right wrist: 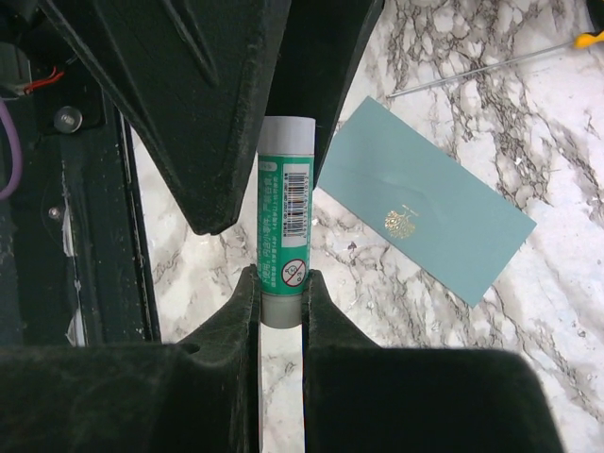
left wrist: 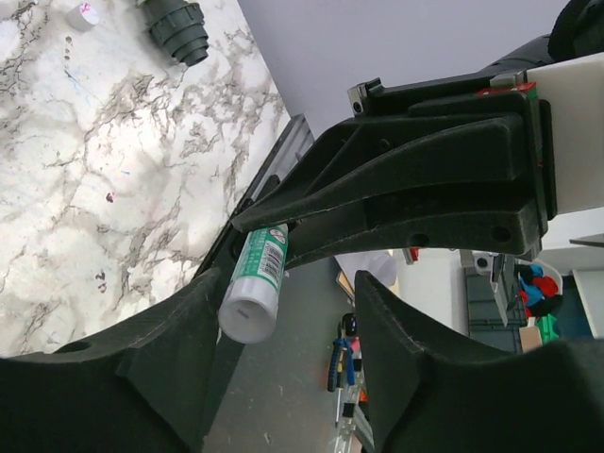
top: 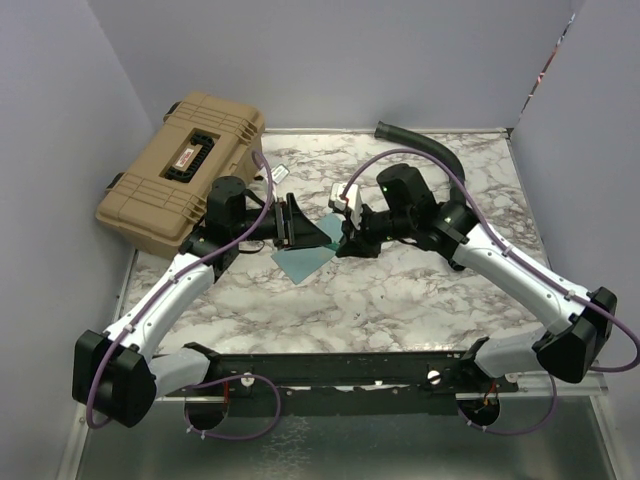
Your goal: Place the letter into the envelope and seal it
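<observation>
The teal envelope (top: 305, 260) lies flat on the marble table, its flap shut and a small gold emblem showing in the right wrist view (right wrist: 425, 212). The letter is out of view. My right gripper (right wrist: 280, 283) is shut on the grey end of a green-and-white glue stick (right wrist: 283, 203), held above the right edge of the envelope. My left gripper (left wrist: 283, 349) faces it, open, its fingers standing either side of the stick's white end (left wrist: 253, 302). That end rests against one finger, with a wide gap to the other. In the top view the two grippers meet above the envelope.
A tan hard case (top: 185, 170) sits at the back left and a black hose (top: 430, 150) curves along the back right. A small white cap (left wrist: 83, 14) lies near the hose end (left wrist: 179, 33). A yellow-handled thin tool (right wrist: 590, 40) lies beyond the envelope.
</observation>
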`<action>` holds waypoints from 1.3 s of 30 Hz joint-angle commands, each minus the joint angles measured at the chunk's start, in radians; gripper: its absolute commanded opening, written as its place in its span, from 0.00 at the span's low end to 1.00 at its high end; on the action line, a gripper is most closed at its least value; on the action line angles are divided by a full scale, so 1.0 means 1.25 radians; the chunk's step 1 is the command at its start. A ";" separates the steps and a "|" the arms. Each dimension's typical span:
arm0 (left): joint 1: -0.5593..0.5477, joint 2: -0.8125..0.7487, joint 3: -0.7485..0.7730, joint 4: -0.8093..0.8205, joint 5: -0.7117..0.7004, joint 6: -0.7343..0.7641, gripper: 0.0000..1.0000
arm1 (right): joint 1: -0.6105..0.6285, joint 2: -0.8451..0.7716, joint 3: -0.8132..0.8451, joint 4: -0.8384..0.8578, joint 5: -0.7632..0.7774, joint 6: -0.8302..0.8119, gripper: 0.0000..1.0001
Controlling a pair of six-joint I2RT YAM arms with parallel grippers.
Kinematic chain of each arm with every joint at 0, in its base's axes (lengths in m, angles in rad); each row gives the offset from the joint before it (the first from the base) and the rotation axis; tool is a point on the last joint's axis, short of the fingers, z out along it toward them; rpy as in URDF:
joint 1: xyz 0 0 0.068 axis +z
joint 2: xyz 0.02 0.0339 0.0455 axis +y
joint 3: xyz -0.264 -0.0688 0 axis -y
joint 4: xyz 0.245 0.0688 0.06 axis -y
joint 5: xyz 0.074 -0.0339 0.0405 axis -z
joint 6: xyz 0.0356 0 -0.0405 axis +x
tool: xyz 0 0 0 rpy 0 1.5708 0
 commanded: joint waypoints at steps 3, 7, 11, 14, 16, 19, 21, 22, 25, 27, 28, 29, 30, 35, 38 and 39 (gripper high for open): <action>-0.008 0.015 -0.010 -0.047 0.007 0.038 0.52 | 0.001 0.021 0.043 -0.031 -0.045 -0.032 0.01; -0.011 0.022 -0.012 -0.062 -0.002 0.047 0.47 | 0.001 0.027 0.050 -0.033 -0.062 -0.040 0.01; -0.015 0.039 -0.011 -0.066 -0.008 0.047 0.44 | 0.001 0.039 0.062 -0.036 -0.086 -0.046 0.00; -0.016 0.048 -0.007 -0.066 -0.007 0.047 0.37 | 0.001 0.045 0.063 -0.043 -0.093 -0.051 0.01; -0.015 0.049 -0.005 -0.067 -0.006 0.049 0.30 | 0.001 0.052 0.069 -0.057 -0.103 -0.056 0.01; -0.015 0.050 -0.006 -0.067 -0.003 0.054 0.01 | 0.001 0.054 0.070 -0.062 -0.101 -0.056 0.01; -0.015 0.048 -0.007 -0.067 -0.003 0.061 0.00 | 0.001 0.054 0.070 -0.055 -0.082 -0.038 0.01; -0.015 0.045 -0.008 -0.067 -0.009 0.065 0.00 | 0.000 0.053 0.069 -0.046 -0.063 -0.018 0.01; -0.015 0.040 -0.011 -0.067 -0.046 0.071 0.00 | 0.001 0.048 0.069 -0.032 -0.014 0.056 0.37; -0.015 0.037 -0.012 -0.067 -0.082 0.070 0.00 | 0.000 0.027 0.042 -0.002 0.013 0.098 0.58; -0.014 0.036 -0.012 -0.067 -0.104 0.071 0.00 | 0.000 0.014 0.024 0.025 0.024 0.122 0.65; -0.014 0.035 -0.013 -0.067 -0.127 0.072 0.00 | 0.000 0.001 0.009 0.040 0.031 0.141 0.71; -0.013 0.035 -0.013 -0.067 -0.150 0.074 0.00 | 0.000 -0.011 -0.004 0.054 0.041 0.167 0.74; -0.006 0.030 -0.023 -0.074 -0.294 0.094 0.00 | -0.002 -0.084 -0.101 0.151 0.238 0.368 0.75; -0.005 0.014 -0.049 -0.082 -0.387 0.116 0.00 | -0.022 -0.097 -0.137 0.128 0.501 0.511 0.75; -0.005 0.009 -0.057 -0.081 -0.399 0.121 0.00 | -0.036 -0.100 -0.152 0.112 0.579 0.553 0.75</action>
